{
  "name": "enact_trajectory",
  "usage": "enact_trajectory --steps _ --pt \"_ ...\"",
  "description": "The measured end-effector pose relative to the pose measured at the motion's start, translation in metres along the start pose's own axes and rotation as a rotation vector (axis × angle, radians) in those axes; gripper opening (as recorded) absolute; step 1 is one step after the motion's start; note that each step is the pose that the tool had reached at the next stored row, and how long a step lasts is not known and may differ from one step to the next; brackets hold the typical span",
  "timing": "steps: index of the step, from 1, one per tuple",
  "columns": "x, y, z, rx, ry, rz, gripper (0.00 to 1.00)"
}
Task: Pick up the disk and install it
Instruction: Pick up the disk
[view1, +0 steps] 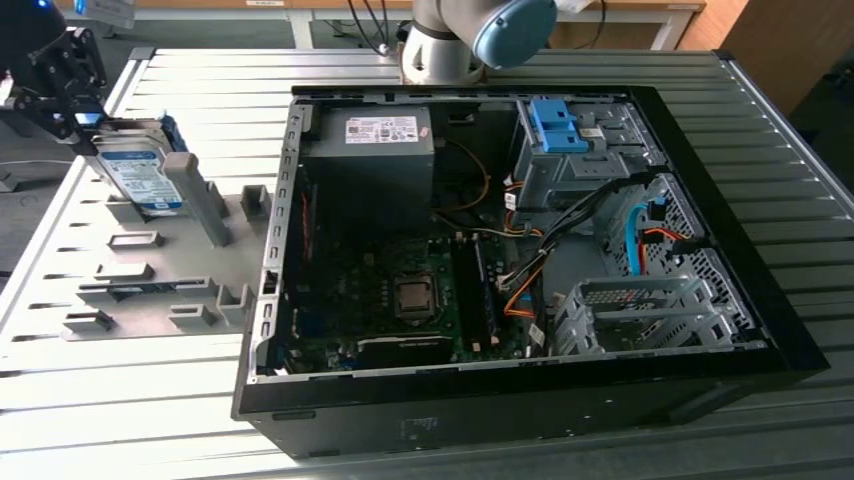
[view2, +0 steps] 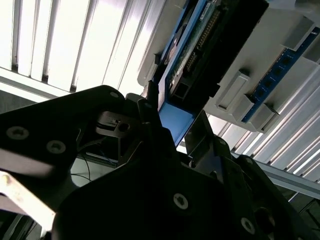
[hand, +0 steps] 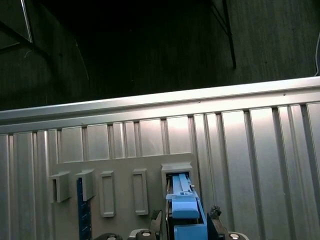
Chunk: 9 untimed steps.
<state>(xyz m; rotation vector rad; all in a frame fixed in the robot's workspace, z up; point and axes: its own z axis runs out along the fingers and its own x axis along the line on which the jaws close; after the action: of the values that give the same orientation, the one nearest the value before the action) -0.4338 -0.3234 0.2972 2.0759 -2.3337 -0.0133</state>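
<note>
Disk (view1: 138, 175) stands on edge at the gray rack (view1: 160, 270), near the tabletop's edge on the exterior view's left. My claw (hand: 185, 225) is about to clamp its top end, probably so it slides straight out.

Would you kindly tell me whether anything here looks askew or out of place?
The disk, at the exterior view's left, stands on edge, tilted at the grey holder, with the gripper at its upper end. Nothing else looks spilled or damaged.
</note>
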Motion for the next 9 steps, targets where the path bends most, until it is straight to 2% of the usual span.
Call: enact_trajectory --steps 3,7,9 --pt "0.0000 0.0000 0.0009 -0.0003 0.0003 -0.006 0.47" --pt "0.0000 0.0000 0.0015 0.0002 0.0008 -0.042 0.47" --pt "0.0000 0.0000 0.0016 0.0003 0.0009 -0.043 0.47"
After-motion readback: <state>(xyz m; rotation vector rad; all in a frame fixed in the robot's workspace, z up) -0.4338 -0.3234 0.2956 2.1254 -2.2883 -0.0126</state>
